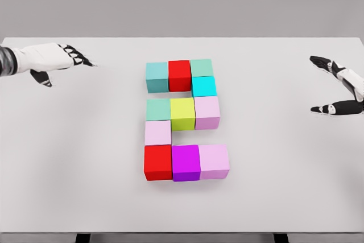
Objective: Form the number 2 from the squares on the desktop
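Cubes sat touching in a blocky 2 at the middle of the white tabletop. Well apart from them, the left hand hovered at the far left, fingers extended and holding nothing. The right hand hung at the right edge, fingers and thumb spread wide, empty.

Cubes look like smooth matt plastic; tabletop smooth matt white; hand shells slightly glossy white plastic.
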Controlling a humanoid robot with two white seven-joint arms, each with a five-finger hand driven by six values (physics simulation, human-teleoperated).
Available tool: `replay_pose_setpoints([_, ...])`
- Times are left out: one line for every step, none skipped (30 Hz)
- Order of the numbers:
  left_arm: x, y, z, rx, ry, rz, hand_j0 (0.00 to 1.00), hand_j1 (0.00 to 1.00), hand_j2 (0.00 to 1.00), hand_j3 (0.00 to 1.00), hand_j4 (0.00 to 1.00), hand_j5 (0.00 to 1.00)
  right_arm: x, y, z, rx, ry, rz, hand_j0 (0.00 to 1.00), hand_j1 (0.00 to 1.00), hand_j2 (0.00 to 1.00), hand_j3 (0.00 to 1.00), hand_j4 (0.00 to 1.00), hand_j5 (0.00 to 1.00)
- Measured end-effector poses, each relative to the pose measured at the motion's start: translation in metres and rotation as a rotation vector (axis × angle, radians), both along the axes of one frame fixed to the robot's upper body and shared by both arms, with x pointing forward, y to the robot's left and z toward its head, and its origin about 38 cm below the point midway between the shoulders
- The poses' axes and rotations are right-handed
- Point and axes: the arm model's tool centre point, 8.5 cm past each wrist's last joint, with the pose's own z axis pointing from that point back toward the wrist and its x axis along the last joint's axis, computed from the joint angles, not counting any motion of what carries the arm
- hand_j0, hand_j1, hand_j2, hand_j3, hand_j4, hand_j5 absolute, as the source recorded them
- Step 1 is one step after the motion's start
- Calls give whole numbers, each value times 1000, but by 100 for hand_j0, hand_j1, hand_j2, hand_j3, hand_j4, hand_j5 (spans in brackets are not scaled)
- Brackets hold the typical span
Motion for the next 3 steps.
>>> replay_pose_setpoints([-2,9,2,6,-1,15,100,100,100,100,100,100,0,3,-2,4,1,4,100,100,100,100,100,100])
replay_pose_setpoints([-4,17,3,11,-2,29,100,100,100,100,100,100,2,5,0,8,-5,8,100,100,100,100,100,100])
replay_pose_setpoints([-6,24,6,17,-4,42,100,100,100,100,100,100,1,6,-3,8,0,8,100,100,100,100,100,100])
